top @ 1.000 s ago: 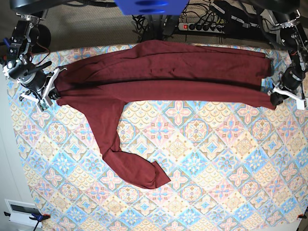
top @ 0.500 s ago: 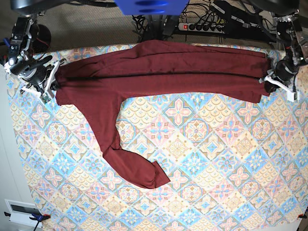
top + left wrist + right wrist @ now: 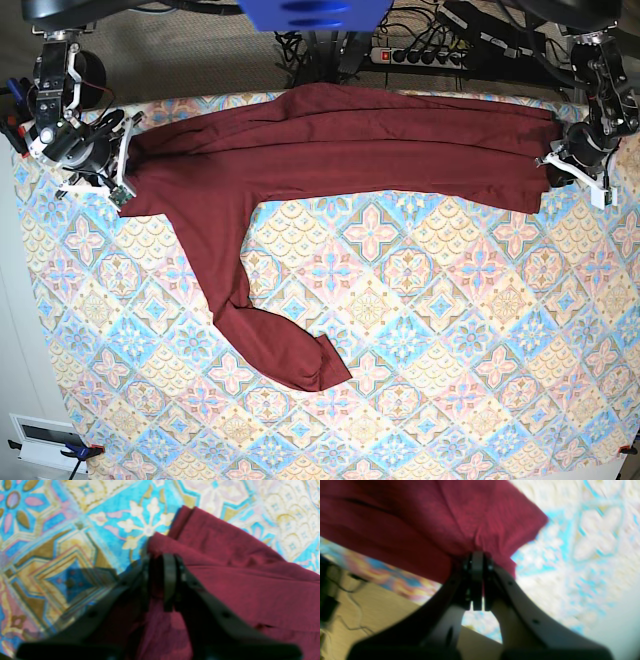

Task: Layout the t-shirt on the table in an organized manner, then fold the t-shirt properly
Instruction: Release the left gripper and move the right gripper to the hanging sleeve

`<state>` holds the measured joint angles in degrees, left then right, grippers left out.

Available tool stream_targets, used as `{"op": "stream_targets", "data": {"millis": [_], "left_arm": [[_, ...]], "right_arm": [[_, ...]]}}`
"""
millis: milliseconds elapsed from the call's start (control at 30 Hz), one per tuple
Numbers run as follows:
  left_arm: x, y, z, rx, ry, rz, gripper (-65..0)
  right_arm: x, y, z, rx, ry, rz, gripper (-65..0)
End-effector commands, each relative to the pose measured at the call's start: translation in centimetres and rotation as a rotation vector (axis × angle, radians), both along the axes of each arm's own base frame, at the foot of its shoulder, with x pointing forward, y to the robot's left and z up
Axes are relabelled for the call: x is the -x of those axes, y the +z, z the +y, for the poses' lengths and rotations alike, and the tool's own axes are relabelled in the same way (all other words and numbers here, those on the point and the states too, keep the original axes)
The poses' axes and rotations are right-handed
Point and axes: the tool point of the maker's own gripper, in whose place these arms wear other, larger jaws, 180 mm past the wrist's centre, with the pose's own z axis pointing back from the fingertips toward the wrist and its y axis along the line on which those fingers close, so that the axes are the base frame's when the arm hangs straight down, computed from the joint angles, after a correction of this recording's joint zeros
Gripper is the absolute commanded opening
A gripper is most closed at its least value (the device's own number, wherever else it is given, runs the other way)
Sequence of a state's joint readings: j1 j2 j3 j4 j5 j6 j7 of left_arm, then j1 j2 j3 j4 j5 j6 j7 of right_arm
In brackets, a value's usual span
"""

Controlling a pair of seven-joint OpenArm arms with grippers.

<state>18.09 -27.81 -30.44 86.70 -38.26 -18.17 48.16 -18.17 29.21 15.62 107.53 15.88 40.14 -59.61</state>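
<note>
The dark maroon t-shirt (image 3: pixel 340 150) lies stretched across the far part of the table (image 3: pixel 420 330), folded lengthwise. One long sleeve trails toward the near side and ends in a crumpled cuff (image 3: pixel 305 365). At the shirt's left end in the base view, my right gripper (image 3: pixel 125 172) is shut on the t-shirt's edge (image 3: pixel 420 517), its fingers (image 3: pixel 477 555) pressed together over the table's edge. At the right end, my left gripper (image 3: pixel 552 165) has its jaws slightly apart (image 3: pixel 158 560). Cloth (image 3: pixel 237 580) lies between them and rests on the table (image 3: pixel 62 530).
A power strip (image 3: pixel 420 55) and cables lie on the floor beyond the far edge. A white box (image 3: pixel 45 440) sits off the near left corner. Both grippers stand close to the table's side edges, and the right wrist view shows floor (image 3: pixel 370 610) beside the table.
Both grippers carried the shirt's near edge a little toward the far side and lowered it slightly. The left gripper's jaws have parted a little. The sleeve has stayed in place.
</note>
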Motion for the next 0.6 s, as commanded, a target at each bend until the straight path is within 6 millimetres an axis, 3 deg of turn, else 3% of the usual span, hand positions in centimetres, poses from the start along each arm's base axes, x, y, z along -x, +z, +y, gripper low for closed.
{"op": "stream_targets", "data": {"millis": [0, 133, 233, 467, 567], "left_arm": [[-0.5, 1.1, 0.6, -0.016, -0.011, -0.011, -51.0], [-0.5, 1.1, -0.1, 0.014, -0.033, 0.045, -45.3], [-1.2, 2.8, -0.2, 0.032, -0.029, -0.011, -42.9], [-2.5, 6.1, 2.9, 0.011, 0.067, -0.125, -42.5], [-3.0, 6.6, 2.9, 0.035, 0.102, -0.165, -42.5]], "right_arm": [[-0.7, 1.0, -1.0, 0.052, 0.006, -0.029, -63.6], [-0.7, 1.2, -1.4, 0.066, 0.003, -0.033, -56.3], [-0.8, 1.3, -1.3, 0.066, 0.004, -0.037, -51.6], [-1.4, 2.0, -1.1, 0.054, 0.007, -0.076, -48.9], [-2.1, 2.1, 0.0, -0.003, -0.004, -0.122, -48.9]]}}
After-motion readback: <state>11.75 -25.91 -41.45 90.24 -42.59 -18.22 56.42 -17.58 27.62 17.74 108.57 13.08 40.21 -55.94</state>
